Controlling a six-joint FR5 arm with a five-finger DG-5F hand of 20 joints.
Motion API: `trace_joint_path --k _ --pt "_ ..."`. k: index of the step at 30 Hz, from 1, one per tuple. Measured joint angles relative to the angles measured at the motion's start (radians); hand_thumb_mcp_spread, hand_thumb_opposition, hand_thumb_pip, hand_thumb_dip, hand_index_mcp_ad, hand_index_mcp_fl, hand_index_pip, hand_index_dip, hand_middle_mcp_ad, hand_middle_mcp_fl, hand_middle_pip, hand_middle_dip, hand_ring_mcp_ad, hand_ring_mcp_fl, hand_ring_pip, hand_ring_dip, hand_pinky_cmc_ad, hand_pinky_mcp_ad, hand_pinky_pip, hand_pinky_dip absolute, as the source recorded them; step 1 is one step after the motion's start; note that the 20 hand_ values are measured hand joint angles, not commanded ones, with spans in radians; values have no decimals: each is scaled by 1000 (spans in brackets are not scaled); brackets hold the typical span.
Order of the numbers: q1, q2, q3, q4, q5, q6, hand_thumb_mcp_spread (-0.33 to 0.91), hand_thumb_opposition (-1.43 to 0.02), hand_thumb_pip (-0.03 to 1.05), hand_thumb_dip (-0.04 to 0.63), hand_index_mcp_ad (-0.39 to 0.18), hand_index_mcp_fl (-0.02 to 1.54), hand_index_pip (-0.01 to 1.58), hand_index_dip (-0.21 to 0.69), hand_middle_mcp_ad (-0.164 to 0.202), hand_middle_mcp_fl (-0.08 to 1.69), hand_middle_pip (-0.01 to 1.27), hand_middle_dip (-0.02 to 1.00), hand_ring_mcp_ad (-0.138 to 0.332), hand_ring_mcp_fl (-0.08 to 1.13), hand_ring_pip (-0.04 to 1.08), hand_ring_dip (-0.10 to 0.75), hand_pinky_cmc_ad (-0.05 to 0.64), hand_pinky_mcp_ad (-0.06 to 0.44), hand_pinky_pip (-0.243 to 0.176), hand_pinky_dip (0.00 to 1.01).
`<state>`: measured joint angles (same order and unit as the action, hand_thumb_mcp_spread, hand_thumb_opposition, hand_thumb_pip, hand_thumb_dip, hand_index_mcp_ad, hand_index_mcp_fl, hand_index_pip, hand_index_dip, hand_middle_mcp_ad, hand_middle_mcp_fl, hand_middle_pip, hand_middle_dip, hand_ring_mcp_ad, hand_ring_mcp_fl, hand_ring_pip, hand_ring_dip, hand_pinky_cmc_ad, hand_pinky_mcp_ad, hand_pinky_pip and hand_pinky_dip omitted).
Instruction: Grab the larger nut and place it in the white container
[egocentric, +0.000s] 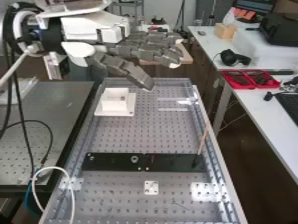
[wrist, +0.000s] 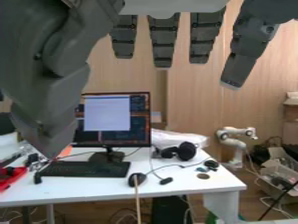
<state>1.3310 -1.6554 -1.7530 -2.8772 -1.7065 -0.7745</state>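
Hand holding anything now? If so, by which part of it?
Nothing held. The hand is open, fingers extended and closed round no part. The larger nut sits on the flat black bar.

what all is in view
bench: 1, grey, centre of high view
white container: 1, white, bench's far part
bar: 1, black, across bench
smaller nut: 1, silvery, bar's left end
larger nut: 1, silvery, right of smaller nut
stick: 1, tan, bar's right end
table: 1, white, beside bench
trays: 2, red, on table
monitor: 1, black, on table
keyboard: 1, black, on table
mouse: 1, black, on table
headphones: 1, black, on table
arm: 1, white, above bench
hand: 1, dark grey, above bench
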Motion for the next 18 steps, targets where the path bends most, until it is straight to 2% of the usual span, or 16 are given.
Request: trace_joint_path --k 18 --pt "-32 -19 36 -47 -96 -17 70 -894 695 113 -120 56 131 -110 84 12 136 255 188 0 86 171 408 361 -105 607"
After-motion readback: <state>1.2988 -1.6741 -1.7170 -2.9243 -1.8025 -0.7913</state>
